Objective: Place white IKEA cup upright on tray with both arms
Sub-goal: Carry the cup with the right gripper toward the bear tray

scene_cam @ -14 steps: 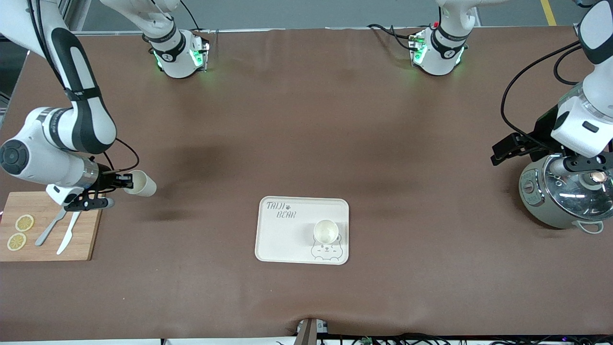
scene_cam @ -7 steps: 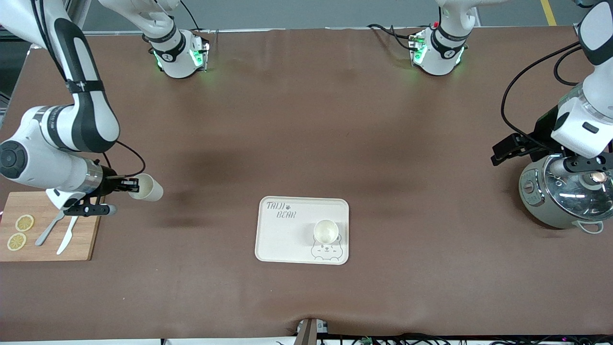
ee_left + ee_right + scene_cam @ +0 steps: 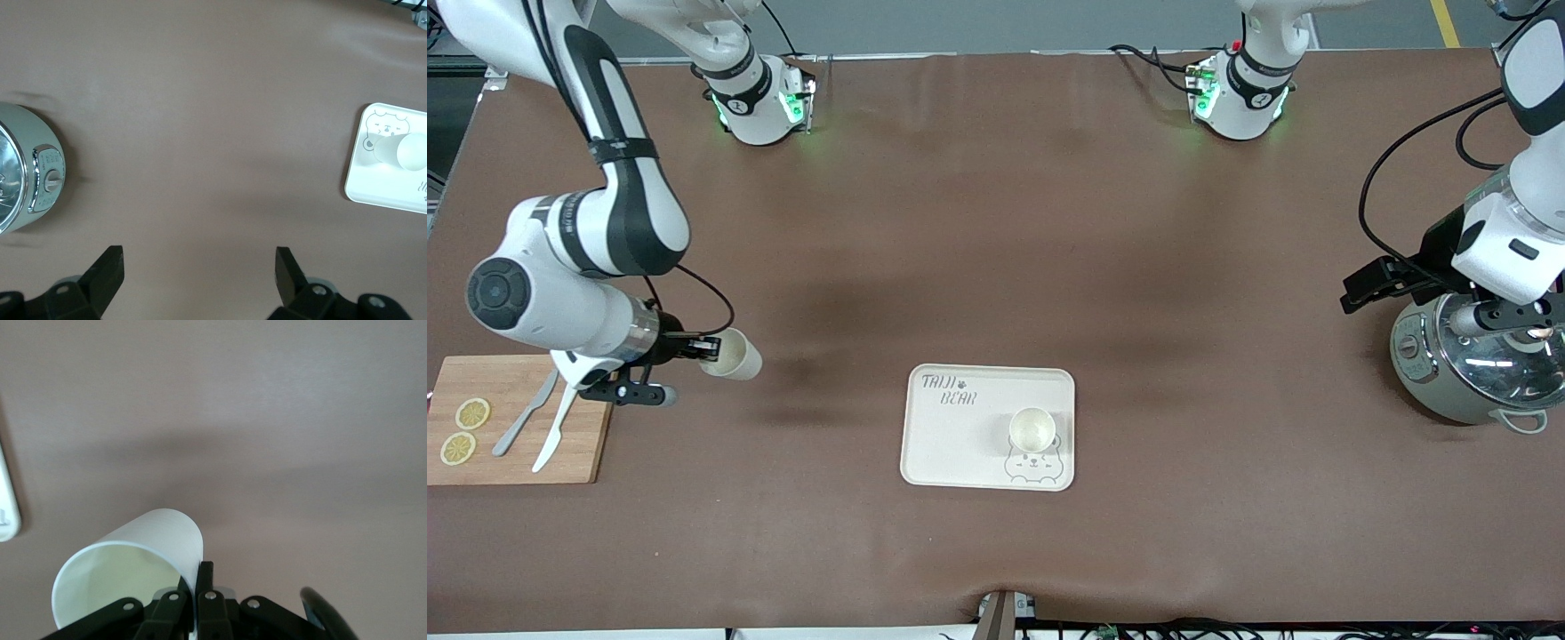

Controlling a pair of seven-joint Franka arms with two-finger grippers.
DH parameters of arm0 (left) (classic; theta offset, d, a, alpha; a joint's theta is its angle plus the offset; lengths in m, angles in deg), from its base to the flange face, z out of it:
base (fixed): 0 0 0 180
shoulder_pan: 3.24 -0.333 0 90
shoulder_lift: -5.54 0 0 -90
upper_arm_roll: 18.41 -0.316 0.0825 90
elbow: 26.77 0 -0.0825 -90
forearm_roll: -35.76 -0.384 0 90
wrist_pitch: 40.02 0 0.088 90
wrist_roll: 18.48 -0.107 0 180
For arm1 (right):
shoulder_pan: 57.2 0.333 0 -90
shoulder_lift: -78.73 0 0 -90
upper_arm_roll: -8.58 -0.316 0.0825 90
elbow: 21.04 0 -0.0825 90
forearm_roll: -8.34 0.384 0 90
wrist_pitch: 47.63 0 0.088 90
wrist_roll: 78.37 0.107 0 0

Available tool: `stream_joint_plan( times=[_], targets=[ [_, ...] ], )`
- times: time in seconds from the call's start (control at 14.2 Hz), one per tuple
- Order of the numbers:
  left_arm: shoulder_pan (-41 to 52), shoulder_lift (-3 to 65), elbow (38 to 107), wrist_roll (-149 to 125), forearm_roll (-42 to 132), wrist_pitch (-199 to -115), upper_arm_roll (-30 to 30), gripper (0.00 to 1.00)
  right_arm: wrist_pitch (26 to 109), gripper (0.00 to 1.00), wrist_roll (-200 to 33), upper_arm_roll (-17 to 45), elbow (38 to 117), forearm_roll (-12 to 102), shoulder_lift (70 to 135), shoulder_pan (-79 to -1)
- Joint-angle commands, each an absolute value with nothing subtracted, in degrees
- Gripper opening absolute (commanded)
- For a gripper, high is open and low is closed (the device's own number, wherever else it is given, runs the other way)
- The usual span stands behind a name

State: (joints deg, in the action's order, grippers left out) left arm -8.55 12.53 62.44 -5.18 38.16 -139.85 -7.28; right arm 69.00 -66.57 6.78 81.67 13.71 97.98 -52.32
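Cup rim pinched in right gripper jaws; left gripper jaws wide, empty.

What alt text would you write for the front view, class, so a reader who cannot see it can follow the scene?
The right gripper, shut on the rim of a tilted white cup, carries it above the brown table between the wooden cutting board and the tray, where a second cup already stands upright. The left gripper waits open over a pot.
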Motion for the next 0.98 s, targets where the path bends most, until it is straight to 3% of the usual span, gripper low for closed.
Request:
stream_joint_plan(
  times=[0.0,0.91],
  targets=[
    [-9.66,12.48,62.87,-6.44,38.92,-140.48,-7.16,1.0,68.03,0.0,-58.79,7.09,76.97,14.14,101.14,-48.07],
    [-10.54,12.75,62.79,-6.61,38.92,-140.74,-7.16,1.0,69.0,0.0,-36.19,7.18,67.04,17.83,110.71,-36.11]
  ],
)
